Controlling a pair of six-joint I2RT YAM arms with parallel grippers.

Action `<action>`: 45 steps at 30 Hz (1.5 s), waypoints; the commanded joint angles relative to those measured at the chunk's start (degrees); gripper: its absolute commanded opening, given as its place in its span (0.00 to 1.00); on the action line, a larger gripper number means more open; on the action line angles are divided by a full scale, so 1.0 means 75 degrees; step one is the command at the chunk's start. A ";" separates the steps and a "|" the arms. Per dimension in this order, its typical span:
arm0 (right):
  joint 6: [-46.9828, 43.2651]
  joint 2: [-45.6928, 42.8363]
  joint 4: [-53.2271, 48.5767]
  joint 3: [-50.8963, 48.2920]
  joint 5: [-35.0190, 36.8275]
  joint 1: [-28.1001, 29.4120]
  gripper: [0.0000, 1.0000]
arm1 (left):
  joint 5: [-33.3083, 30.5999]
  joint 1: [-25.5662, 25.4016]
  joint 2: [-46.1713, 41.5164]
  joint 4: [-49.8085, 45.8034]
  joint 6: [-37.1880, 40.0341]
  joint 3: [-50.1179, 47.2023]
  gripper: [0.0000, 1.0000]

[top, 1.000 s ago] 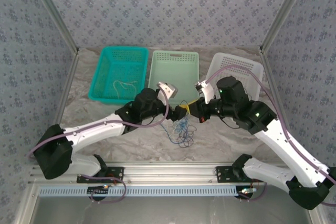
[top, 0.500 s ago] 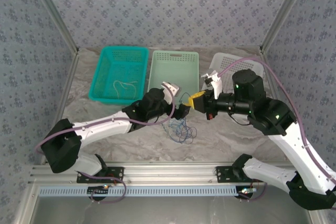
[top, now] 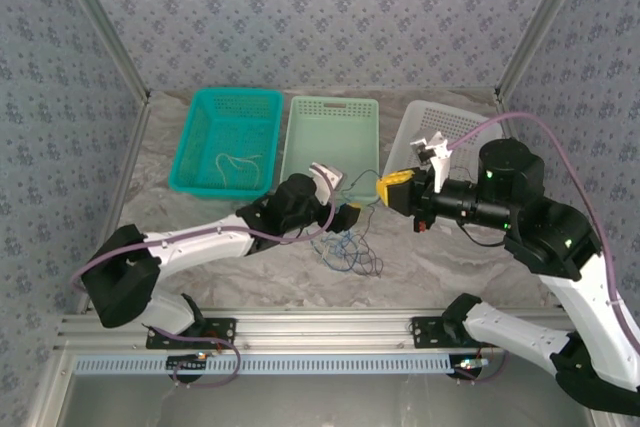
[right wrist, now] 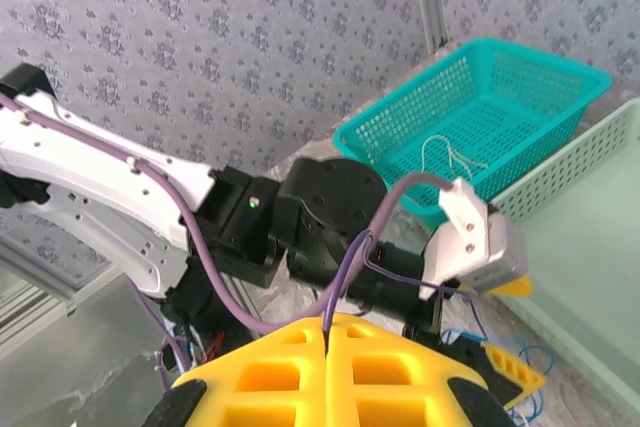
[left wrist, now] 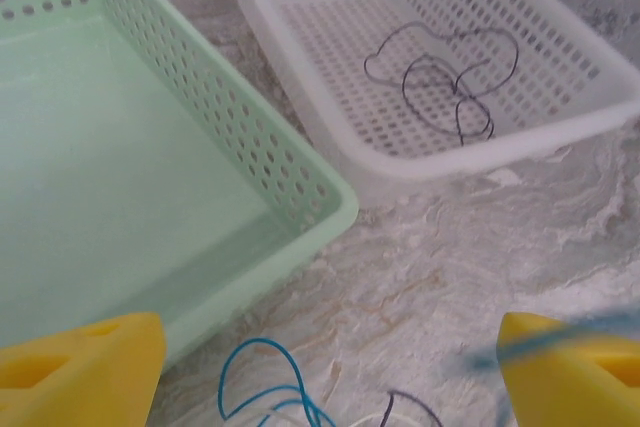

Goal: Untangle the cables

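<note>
The white basket [left wrist: 500, 152] already has a dark cable [left wrist: 458, 112] and the teal basket [top: 185, 147] a whitish cable [top: 235, 161], so you're partway, on a pull-apart step. The right gripper [top: 392, 188] is pinched closed, apparently on a thin dark strand [top: 362, 179] from the tangle [top: 350, 247] on the table between the arms. The left gripper [top: 345, 215] gapes wide beside it, clamping nothing, with the blue cable [left wrist: 262, 342] below, so next anchor the tangle with the left and draw the right away slowly.

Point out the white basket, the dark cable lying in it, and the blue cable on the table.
white basket [left wrist: 540, 132], left wrist view, on its near rim.
dark cable [left wrist: 458, 99], left wrist view, where its loops cross.
blue cable [left wrist: 262, 343], left wrist view, top of its loop.
</note>
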 commanded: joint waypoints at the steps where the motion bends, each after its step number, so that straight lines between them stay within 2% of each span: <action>1: -0.0174 -0.0050 -0.0045 0.0379 0.0305 0.0021 0.00 | 0.0016 -0.0084 0.0066 -0.0095 -0.0161 -0.0157 0.86; 6: -0.0155 -0.0026 0.0086 0.0744 0.0395 0.0011 0.00 | -0.0160 -0.0080 0.0244 -0.0267 -0.0234 -0.0071 0.86; 13: -0.0204 0.0155 0.0050 0.1203 0.0482 0.0007 0.00 | -0.0106 -0.0095 0.0581 -0.0204 -0.0444 -0.0054 0.80; 19: -0.0216 0.0248 0.0014 0.1386 0.0514 0.0005 0.00 | -0.0014 -0.0122 0.0851 -0.0071 -0.0578 -0.0021 0.60; 21: -0.0216 0.0261 -0.0054 0.1541 0.0574 0.0008 0.00 | -0.0007 -0.0153 0.0912 -0.0120 -0.0572 -0.0011 0.58; 28: -0.0317 0.0329 -0.0196 0.1955 0.0777 0.0009 0.00 | -0.0151 -0.0264 0.0670 -0.0033 -0.0547 -0.0310 0.59; 32: -0.0333 0.0339 -0.0139 0.1678 0.0918 0.0007 0.00 | 0.0384 -0.0266 0.0011 0.0940 -0.0495 -0.0980 0.65; 35: -0.0377 0.0359 -0.0092 0.1793 0.1012 -0.0002 0.00 | 0.0790 -0.0323 -0.0151 0.0955 -0.0297 -0.1104 0.65; 38: -0.0437 0.0503 -0.0125 0.2228 0.1119 -0.0007 0.00 | 0.1246 -0.0412 -0.0049 0.1207 -0.0277 -0.1202 0.69; 45: -0.0464 0.0761 -0.0033 0.2691 0.0821 -0.0010 0.00 | 0.0860 -0.0488 0.0686 0.1377 -0.0815 -0.0698 0.71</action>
